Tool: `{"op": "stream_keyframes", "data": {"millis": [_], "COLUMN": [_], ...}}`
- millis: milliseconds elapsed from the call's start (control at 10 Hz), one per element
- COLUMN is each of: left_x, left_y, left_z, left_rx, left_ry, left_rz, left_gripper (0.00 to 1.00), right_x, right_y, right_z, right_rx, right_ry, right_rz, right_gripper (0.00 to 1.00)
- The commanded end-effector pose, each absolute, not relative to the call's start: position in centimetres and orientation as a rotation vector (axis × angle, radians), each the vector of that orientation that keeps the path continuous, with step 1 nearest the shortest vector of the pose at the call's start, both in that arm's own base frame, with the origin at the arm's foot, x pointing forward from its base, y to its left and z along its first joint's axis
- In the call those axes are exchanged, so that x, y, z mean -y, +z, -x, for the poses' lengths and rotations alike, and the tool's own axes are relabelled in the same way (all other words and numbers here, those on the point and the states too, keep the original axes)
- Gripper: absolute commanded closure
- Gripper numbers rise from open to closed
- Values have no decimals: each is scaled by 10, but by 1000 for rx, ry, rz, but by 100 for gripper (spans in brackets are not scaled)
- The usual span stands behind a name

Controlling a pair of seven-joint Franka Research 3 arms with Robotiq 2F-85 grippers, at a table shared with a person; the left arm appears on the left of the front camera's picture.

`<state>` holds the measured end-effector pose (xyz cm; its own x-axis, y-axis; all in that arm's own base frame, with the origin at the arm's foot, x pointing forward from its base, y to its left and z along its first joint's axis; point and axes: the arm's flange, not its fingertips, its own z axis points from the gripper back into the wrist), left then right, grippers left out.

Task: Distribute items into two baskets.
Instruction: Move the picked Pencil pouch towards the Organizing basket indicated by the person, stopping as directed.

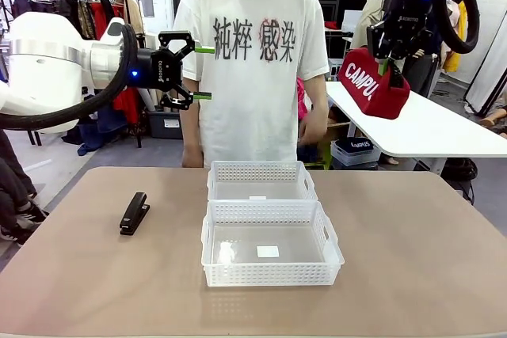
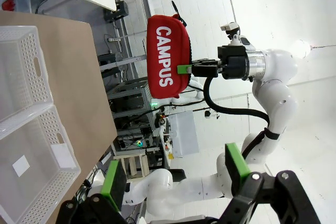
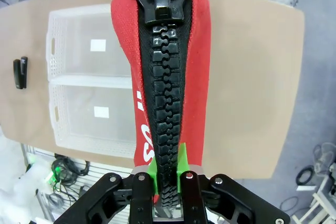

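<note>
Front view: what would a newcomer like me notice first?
The red CAMPUS pouch dangles high at the right, pinched by the right gripper. Mid-table stand the near basket and the far basket, neither holding an item, with the black stapler lying to their left. The left gripper hangs open, high at the left.

Tan, round-cornered tabletop (image 1: 412,259). On it:
- Two shallow rectangular translucent-white plastic lattice baskets at centre, the far basket (image 1: 261,172) and near basket (image 1: 269,273) set long side against long side.
- One small black stapler (image 1: 135,212), lying well apart to their left.
</note>
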<state>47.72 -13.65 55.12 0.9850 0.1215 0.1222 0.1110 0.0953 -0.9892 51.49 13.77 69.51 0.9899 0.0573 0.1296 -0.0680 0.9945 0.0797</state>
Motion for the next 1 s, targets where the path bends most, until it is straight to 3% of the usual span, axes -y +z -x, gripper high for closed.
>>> {"op": "stream_keyframes", "data": {"millis": [0,900], "left_x": [136,136], "left_y": [553,553], "left_z": [-477,-477], "left_rx": [187,187], "left_ry": [6,6], "left_rz": [1479,1479], "left_gripper": [0,0], "right_x": [-137,-137], "right_y": [695,695], "right_z": [-510,-510], "right_rx": [130,130], "right_ry": [69,69], "right_rz": [-83,-83], "right_gripper": [100,100]}}
